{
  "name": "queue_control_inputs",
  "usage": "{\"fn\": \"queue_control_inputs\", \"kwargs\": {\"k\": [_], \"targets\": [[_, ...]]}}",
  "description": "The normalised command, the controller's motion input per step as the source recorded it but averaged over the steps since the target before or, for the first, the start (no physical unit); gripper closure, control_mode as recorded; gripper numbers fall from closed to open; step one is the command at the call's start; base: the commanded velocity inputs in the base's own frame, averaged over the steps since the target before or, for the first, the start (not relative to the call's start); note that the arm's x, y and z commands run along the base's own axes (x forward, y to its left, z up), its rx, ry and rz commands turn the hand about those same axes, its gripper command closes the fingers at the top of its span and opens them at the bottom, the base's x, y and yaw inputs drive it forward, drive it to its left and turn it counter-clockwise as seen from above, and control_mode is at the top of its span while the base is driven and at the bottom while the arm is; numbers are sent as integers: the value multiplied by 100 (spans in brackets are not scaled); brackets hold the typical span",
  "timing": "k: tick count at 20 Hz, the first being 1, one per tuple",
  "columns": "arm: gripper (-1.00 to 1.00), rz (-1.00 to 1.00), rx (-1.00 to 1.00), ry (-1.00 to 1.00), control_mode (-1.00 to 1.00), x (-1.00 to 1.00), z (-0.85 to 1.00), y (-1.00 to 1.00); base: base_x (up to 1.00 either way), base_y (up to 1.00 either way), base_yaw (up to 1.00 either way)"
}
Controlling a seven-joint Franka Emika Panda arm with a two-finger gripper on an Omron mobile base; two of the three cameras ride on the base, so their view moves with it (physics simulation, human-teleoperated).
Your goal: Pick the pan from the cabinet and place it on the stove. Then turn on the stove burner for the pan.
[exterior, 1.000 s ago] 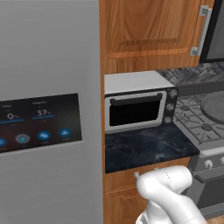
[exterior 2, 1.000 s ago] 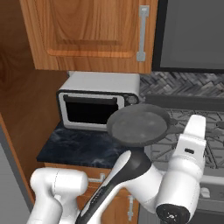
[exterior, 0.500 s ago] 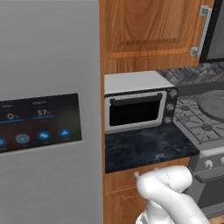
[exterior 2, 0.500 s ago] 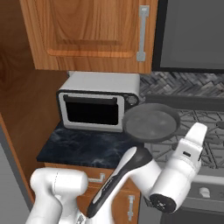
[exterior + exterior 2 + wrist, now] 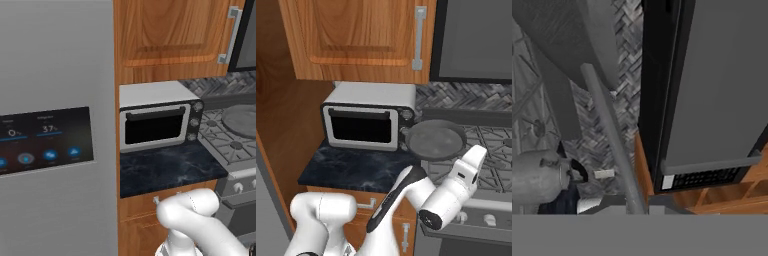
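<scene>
The dark grey pan point(image 5: 436, 140) hangs level just above the left grates of the stove point(image 5: 494, 165), right of the toaster oven. In the hand view its thin handle point(image 5: 609, 135) runs from the bottom edge up to the pan's bowl point(image 5: 559, 30), and my gripper point(image 5: 636, 206) is shut on the handle's end. My white forearm point(image 5: 466, 172) rises from below toward the pan. From the left base view the pan point(image 5: 244, 120) sits at the right edge over the stove's grates point(image 5: 225, 145). The brown cabinet point(image 5: 361, 40) above has its doors closed.
A silver toaster oven point(image 5: 368, 117) stands on the dark counter point(image 5: 356, 167) left of the stove. A dark microwave point(image 5: 476, 40) hangs over the stove. Silver knobs point(image 5: 488, 219) line the stove's front. A grey fridge point(image 5: 50, 125) fills the left.
The pan has been carried to the right, from in front of the toaster oven to over the stove's left grates. My forearm has swung right with it.
</scene>
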Motion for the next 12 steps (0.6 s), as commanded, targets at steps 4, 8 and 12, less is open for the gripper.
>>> {"fn": "queue_control_inputs", "kwargs": {"k": [4, 8, 12], "targets": [[100, -9, 1, 0, -100, 30, -34, -20, 0, 0, 0], [100, -7, 2, 0, -100, 24, -25, -36, 0, 0, 0], [100, -4, 2, 0, -100, 11, -29, -40, 0, 0, 0]]}}
